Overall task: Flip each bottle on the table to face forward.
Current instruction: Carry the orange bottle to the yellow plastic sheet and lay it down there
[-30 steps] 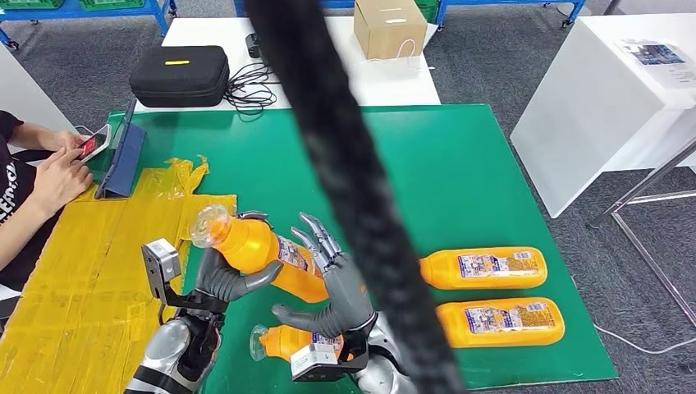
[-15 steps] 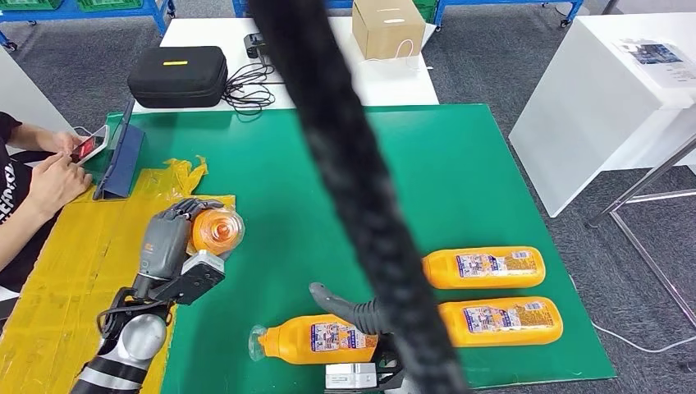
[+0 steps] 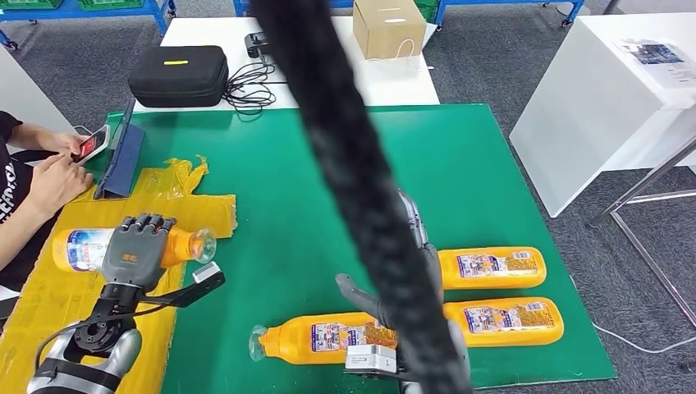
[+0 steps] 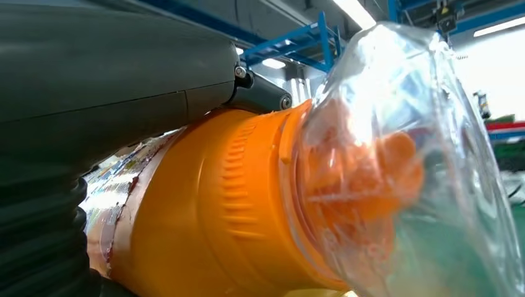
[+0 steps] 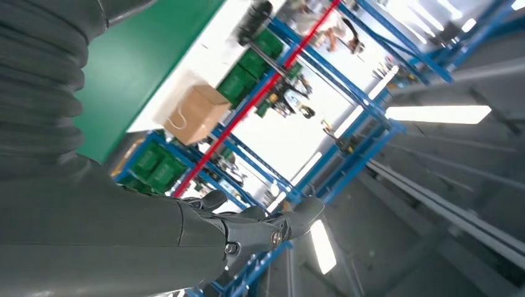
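Swung out over the yellow sheet since a moment ago: left hand wrapped around an orange bottle, label up now. Right hand up off the tabletop, fingers apart, holding nothing. Three more bottles lying on the green.

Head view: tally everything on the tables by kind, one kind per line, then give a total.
Orange bottles: 4, one gripped by the left hand, the others at
Black case: 1
Cardboard box: 1
Blue folder: 1
Black cable bundle: 1
Small black device: 1
Total: 9
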